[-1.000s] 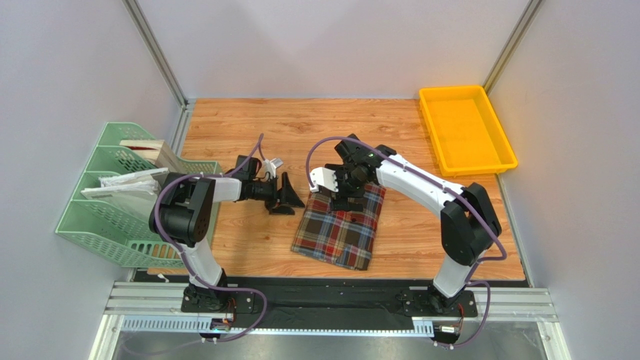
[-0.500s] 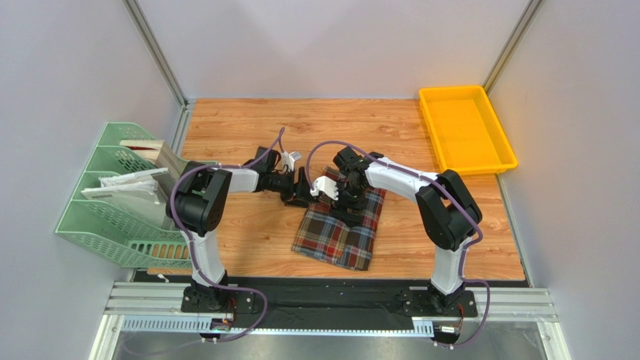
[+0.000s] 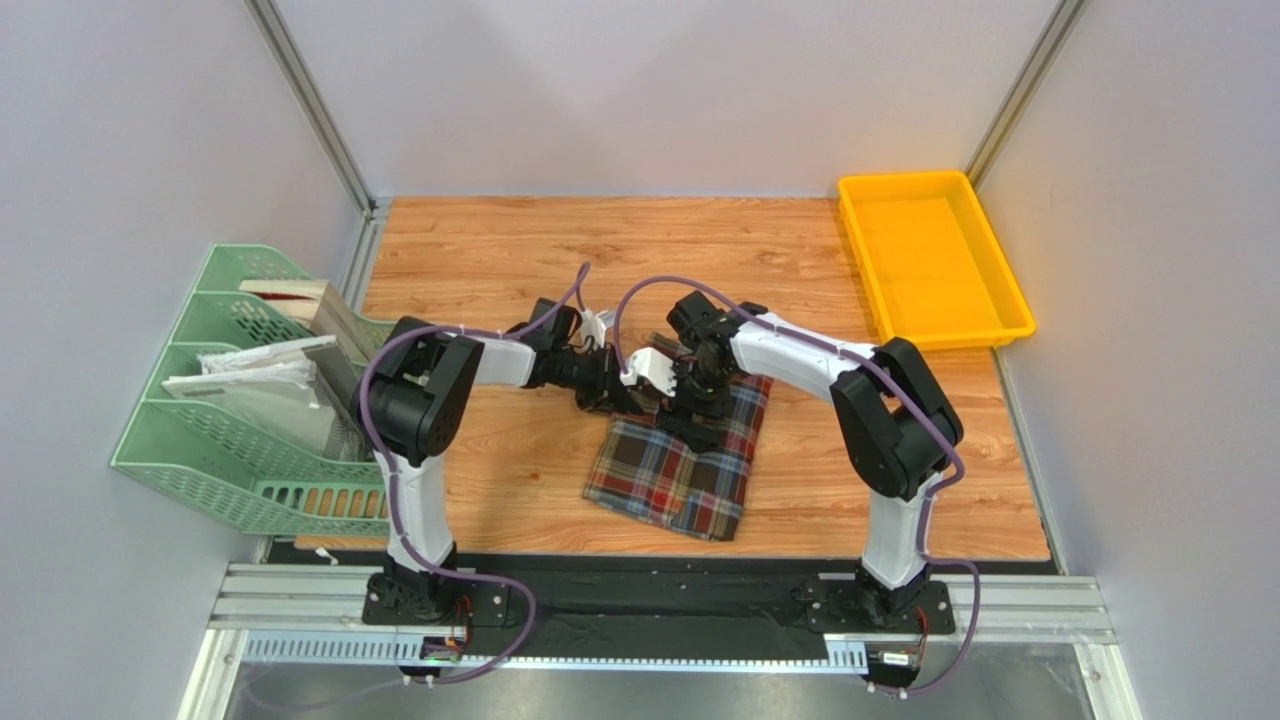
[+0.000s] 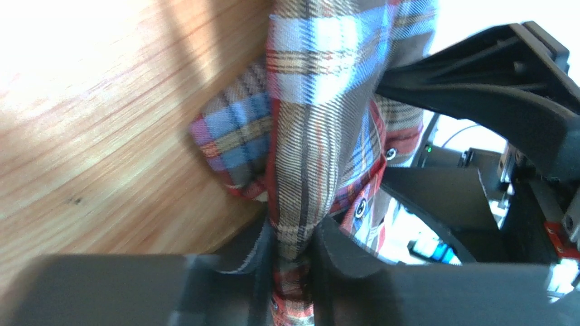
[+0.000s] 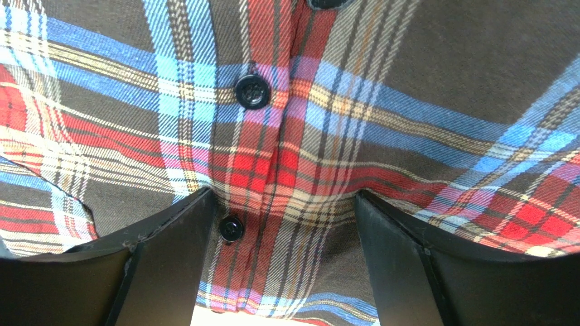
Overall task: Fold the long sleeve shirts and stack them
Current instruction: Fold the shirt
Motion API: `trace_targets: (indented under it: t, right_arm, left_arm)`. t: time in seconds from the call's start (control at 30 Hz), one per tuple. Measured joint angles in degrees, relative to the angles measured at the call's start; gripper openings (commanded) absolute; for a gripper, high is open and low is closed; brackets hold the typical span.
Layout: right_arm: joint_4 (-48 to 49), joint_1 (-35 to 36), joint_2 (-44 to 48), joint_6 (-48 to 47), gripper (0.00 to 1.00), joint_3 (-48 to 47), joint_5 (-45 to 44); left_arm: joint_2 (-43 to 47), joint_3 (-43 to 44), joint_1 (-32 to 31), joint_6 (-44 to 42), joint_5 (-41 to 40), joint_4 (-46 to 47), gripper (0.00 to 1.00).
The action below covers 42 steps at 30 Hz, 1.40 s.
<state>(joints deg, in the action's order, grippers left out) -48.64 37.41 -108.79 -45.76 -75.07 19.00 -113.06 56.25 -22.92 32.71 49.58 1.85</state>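
The long sleeve shirt (image 3: 676, 468), a plaid flannel in brown, red, blue and cream, lies folded in a rectangle at the table's middle. My left gripper (image 3: 622, 384) reaches in from the left at the shirt's far left corner. In the left wrist view it (image 4: 293, 252) is shut on a raised fold of the plaid cloth (image 4: 318, 136). My right gripper (image 3: 700, 396) sits on the shirt's far end. Its fingers (image 5: 170, 261) stand open, pressed down on the button placket (image 5: 253, 92), with cloth between them but not pinched.
A green file rack (image 3: 226, 413) holding papers stands at the left edge. A yellow tray (image 3: 1011, 285) sits at the back right. Bare wooden tabletop (image 3: 496, 255) lies behind and on both sides of the shirt. The two wrists are close together.
My left gripper has moved right from the bare wood to the shirt's corner and closed on a fold. My right gripper has settled onto the shirt and stayed open.
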Motion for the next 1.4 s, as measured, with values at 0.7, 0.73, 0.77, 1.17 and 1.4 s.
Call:
trace_targets:
  t: [0.7,0.73,0.77,1.17,1.4]
  right_arm:
    - [-2.12,-26.25,26.97,19.23,0.88,9.09,15.63]
    - [-2.32,-27.61,28.52,19.41,0.88,10.01,16.35]
    - [-2.71,-28.35,29.59,19.43,0.88,10.64,16.87]
    - [-6.01,-36.50,36.39,19.06,0.88,16.33,23.15]
    - [-6.84,-39.10,36.72,19.08,0.88,17.79,25.70]
  left_arm:
    - [6.58,32.85,1.70,-40.09,-27.61,-45.53,0.00]
    - [6.29,37.18,1.70,-43.34,-30.01,-48.37,0.00]
    - [6.19,40.57,1.68,-45.86,-32.09,-50.16,0.00]
    - [5.57,52.98,-7.30,-71.67,-61.68,-52.33,0.00]
    - [-2.08,34.18,-19.12,-65.79,-66.88,-48.09,0.00]
